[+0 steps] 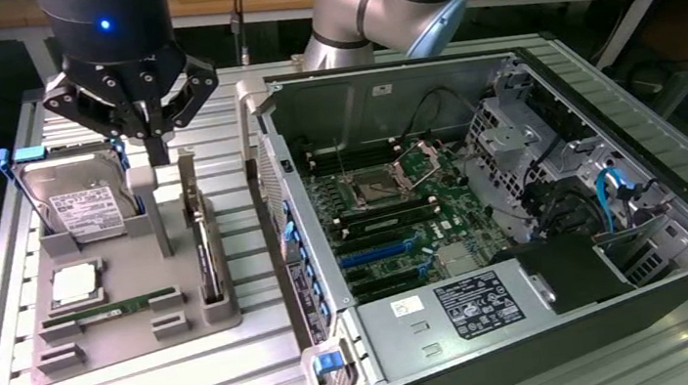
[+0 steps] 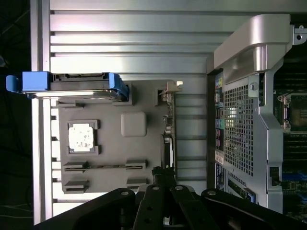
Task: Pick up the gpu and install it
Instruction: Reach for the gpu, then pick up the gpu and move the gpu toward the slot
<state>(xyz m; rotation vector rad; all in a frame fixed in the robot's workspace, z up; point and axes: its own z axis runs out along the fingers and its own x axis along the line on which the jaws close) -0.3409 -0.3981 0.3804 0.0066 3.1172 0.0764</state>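
- In the exterior view, you are looking at the pincer hanging above the far end of the grey tray. Its fingers are pressing together and gripping nothing.
- The gpu is standing on its long edge in a slot of that tray. It is lying below the pincer and slightly toward the computer case, and nothing is touching it.
- The card's long axis is running from almost under the pincer out to the tray's near end, alongside the case wall.
- The hard drive is sitting on the pincer's opposite side, farther from the fingertips than the card.
- In the wrist view, you are seeing the pincer with its tips meeting and empty.
- Here the gpu is showing as a thin dark edge. It is starting just ahead of the fingertips and running straight away from them across the tray.
- Judging by this view, the card's length is lying nearly in line with the pincer, offset slightly toward the case.
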